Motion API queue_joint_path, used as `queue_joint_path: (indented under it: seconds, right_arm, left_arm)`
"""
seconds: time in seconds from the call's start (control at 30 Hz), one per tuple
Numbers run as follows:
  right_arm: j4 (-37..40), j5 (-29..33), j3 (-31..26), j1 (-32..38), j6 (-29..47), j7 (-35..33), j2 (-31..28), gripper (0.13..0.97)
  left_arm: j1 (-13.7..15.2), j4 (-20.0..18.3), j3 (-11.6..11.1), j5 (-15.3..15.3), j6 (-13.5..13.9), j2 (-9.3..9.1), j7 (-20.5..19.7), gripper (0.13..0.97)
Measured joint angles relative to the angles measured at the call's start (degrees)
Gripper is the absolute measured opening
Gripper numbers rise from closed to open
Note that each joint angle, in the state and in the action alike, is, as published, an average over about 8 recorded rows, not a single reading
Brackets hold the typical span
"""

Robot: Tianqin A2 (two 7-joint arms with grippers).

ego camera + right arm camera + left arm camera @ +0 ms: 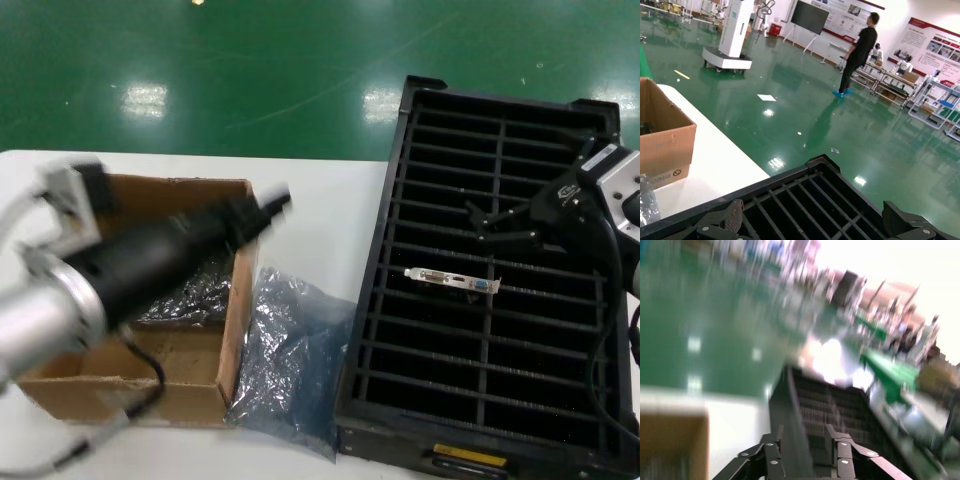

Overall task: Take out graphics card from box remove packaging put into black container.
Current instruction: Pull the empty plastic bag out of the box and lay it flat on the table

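Observation:
The graphics card (452,277) lies across the slots in the middle of the black container (400,250), silver bracket uppermost. My right gripper (497,222) hovers just above and behind it, open and empty; in the right wrist view (815,225) its fingers (725,220) stand wide apart over the container (805,200). The packaging (290,350) lies crumpled on the table between the box (232,330) and the container. My left gripper (265,208) is blurred above the box's far right corner, open and empty, as the left wrist view (807,450) shows.
More crinkly silvery plastic (195,295) lies inside the box. The white table (320,200) ends at a green floor behind. The box (665,135) and a bit of plastic bag (646,200) show in the right wrist view. A person (857,52) stands far off.

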State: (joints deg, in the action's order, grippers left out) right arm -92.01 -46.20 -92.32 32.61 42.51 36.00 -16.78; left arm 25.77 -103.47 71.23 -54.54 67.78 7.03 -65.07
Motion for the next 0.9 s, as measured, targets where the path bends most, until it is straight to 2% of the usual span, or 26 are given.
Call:
queue_joint_path:
  seconds: [0.17, 0.2, 0.3, 0.47, 0.6, 0.87, 0.9]
  right_arm:
    - [0.0, 0.0, 0.1, 0.0, 0.1, -0.1, 0.1, 0.966]
    - [0.0, 0.0, 0.1, 0.0, 0.1, -0.1, 0.1, 0.966]
    - [0.0, -0.3, 0.1, -0.2, -0.1, -0.3, 0.1, 0.966]
    - [0.0, -2.2, 0.2, -1.3, -1.6, -1.5, 0.1, 0.966]
    - [0.0, -4.6, 0.2, -2.7, -3.4, -3.1, 0.1, 0.966]
    - [0.1, -10.4, 0.2, -6.0, -7.7, -6.7, 0.0, 0.966]
    - [0.1, -11.2, 0.2, -6.4, -8.3, -7.2, 0.0, 0.966]
  left_arm:
    - [-0.9, -6.1, -1.6, -7.0, -7.0, 3.98, 4.5, 0.365]
    - [-1.4, -7.2, -1.9, -7.7, -8.3, 4.69, 5.6, 0.365]
    - [-2.6, -9.4, -2.4, -9.1, -11.3, 6.11, 8.0, 0.442]
    - [-3.6, -9.1, -1.8, -10.6, -13.7, 6.51, 10.2, 0.570]
    - [-4.4, -8.0, -0.7, -12.2, -15.8, 6.54, 12.4, 0.570]
    - [-6.8, -5.7, 1.7, -16.3, -21.6, 6.94, 18.3, 0.766]
    - [-7.1, -5.5, 2.0, -16.8, -22.4, 6.99, 19.0, 0.766]
